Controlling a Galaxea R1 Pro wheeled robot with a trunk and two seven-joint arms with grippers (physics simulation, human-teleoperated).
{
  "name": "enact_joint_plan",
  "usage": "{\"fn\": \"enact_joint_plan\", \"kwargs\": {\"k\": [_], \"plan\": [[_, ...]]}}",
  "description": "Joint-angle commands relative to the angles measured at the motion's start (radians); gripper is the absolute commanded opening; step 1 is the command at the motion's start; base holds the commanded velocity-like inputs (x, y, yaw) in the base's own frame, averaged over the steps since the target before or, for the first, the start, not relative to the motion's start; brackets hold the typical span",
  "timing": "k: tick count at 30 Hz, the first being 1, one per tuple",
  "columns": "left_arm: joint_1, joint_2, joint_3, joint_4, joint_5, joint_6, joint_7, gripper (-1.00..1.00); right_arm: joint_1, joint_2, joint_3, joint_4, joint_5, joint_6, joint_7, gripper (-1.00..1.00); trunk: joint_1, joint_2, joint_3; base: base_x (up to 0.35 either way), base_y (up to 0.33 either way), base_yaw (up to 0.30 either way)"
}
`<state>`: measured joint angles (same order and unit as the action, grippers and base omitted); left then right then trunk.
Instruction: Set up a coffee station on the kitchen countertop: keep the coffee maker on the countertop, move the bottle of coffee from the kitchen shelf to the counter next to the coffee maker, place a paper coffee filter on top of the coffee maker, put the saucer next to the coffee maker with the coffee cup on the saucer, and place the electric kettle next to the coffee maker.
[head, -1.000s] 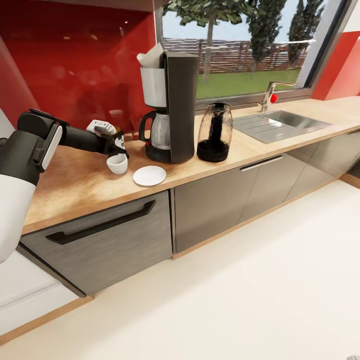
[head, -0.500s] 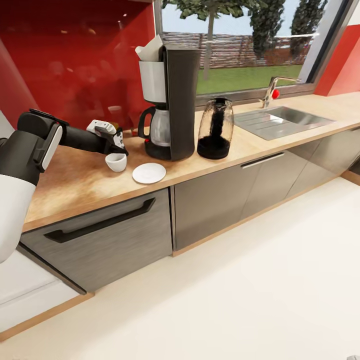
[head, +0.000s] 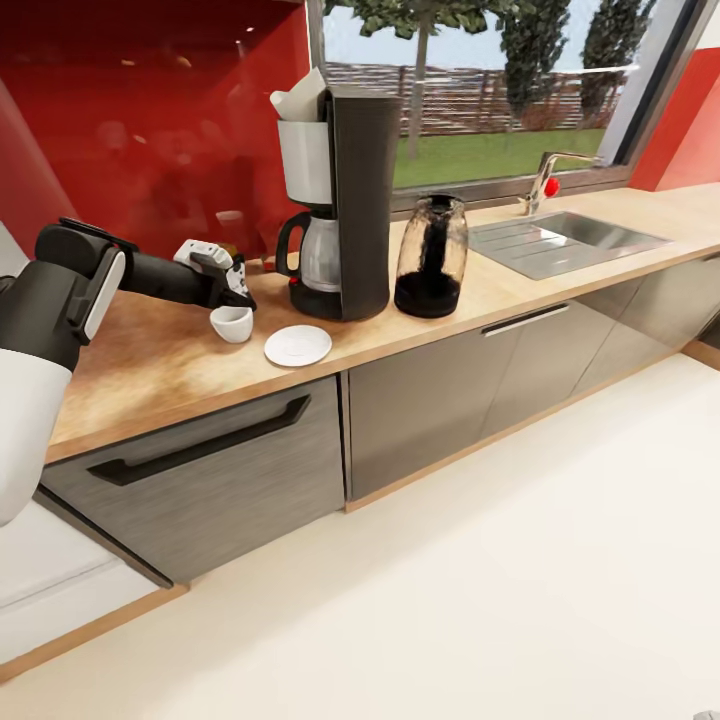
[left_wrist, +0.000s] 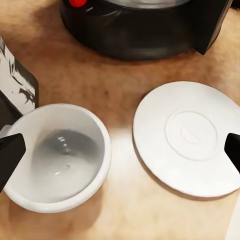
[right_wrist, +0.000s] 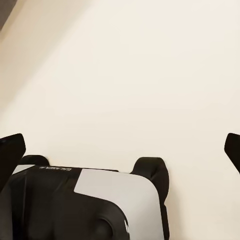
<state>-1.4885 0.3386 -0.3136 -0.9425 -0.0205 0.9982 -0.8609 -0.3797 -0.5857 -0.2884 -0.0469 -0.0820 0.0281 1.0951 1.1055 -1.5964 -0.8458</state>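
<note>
Left gripper (head: 232, 290): reaches over the counter (head: 160, 370), fingers spread wide; in the left wrist view the cup (left_wrist: 56, 156) sits near one fingertip (left_wrist: 10, 157) — contact cannot be told.
Cup: white, upright, on the counter just beside the saucer (head: 298, 346), not on it.
Saucer: white, bare, in front of the coffee maker (head: 340, 200).
Coffee maker: black, on the counter, with a paper filter (head: 300, 105) on top.
Electric kettle (head: 430, 258): glass, black at its base, just beside the maker, toward the sink (head: 560, 240).
Right gripper (right_wrist: 120, 150): fingers spread apart over the pale floor (right_wrist: 140, 75), above the robot's base (right_wrist: 85, 205) — holding nothing.
</note>
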Motion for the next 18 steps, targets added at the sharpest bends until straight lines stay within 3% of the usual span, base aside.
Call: {"fn": "enact_joint_plan", "kwargs": {"k": [1, 18], "plan": [[-0.001, 0.001, -0.002, -0.001, -0.002, 0.005, -0.004, 1.00, -0.001, 0.000, 0.005, 0.001, -0.009, 0.003, 0.003, 1.00, 0.000, 0.000, -0.001, 0.000, -0.007, 0.000], [-0.001, 0.002, 0.000, -0.001, -0.001, 0.005, -0.005, 1.00, -0.001, 0.000, 0.005, 0.001, -0.009, 0.003, 0.003, 1.00, 0.000, 0.000, -0.001, 0.005, -0.037, 0.000]]}}
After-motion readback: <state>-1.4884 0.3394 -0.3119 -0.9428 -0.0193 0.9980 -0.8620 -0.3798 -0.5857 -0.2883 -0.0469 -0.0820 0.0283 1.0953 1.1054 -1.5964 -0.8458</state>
